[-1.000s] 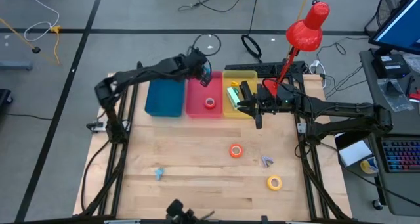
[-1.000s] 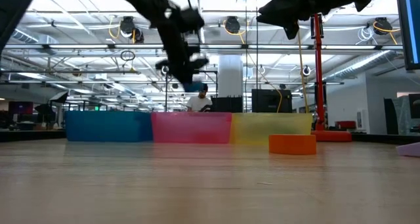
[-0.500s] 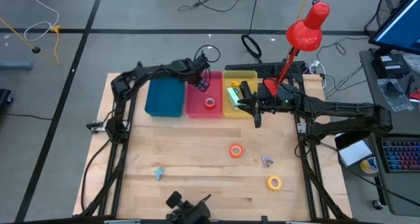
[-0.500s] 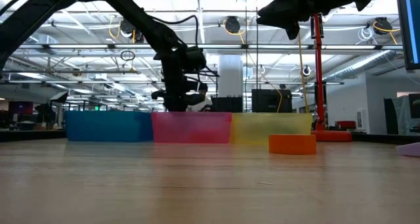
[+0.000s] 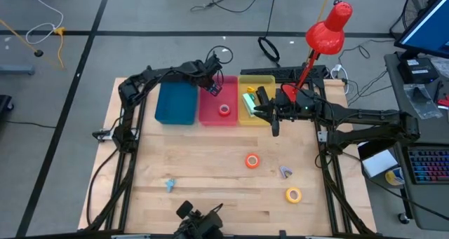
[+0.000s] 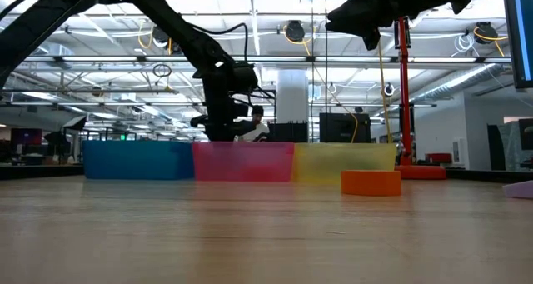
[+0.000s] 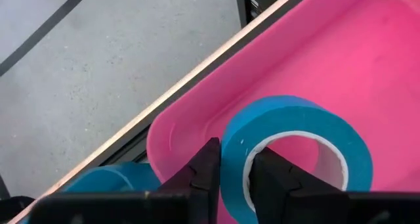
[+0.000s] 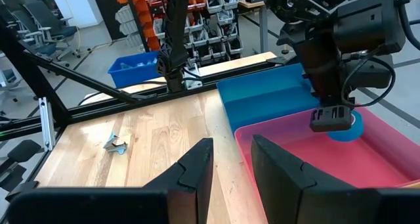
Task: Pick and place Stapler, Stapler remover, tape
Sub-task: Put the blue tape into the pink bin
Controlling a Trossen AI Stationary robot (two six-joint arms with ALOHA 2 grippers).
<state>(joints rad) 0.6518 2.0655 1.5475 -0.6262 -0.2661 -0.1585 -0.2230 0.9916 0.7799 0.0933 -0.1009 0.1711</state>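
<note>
My left gripper reaches down into the far left part of the pink bin, shut on the blue tape roll. A red tape roll lies flat on the same bin's floor. The orange tape roll and the yellow tape roll lie flat on the wooden table. A small grey-purple claw tool and a small blue one also lie on the table. My right gripper hovers over the yellow bin, open, with nothing between its fingers. My left gripper pinches the blue roll's wall between its two fingers, one finger in the core hole and one outside. The fingers slant steeply down from above. The roll sits tilted inside the pink bin; whether it touches the floor I cannot tell.
A blue bin, the pink bin and the yellow bin stand side by side along the table's far edge. Something green lies in the yellow bin. A red desk lamp stands at the far right. Bare wood fills the table's middle and near side.
My left gripper has gone down with the blue tape roll, from above the bins into the pink bin, tipping more steeply downward. Most of the drop came early, and it has barely moved since.
</note>
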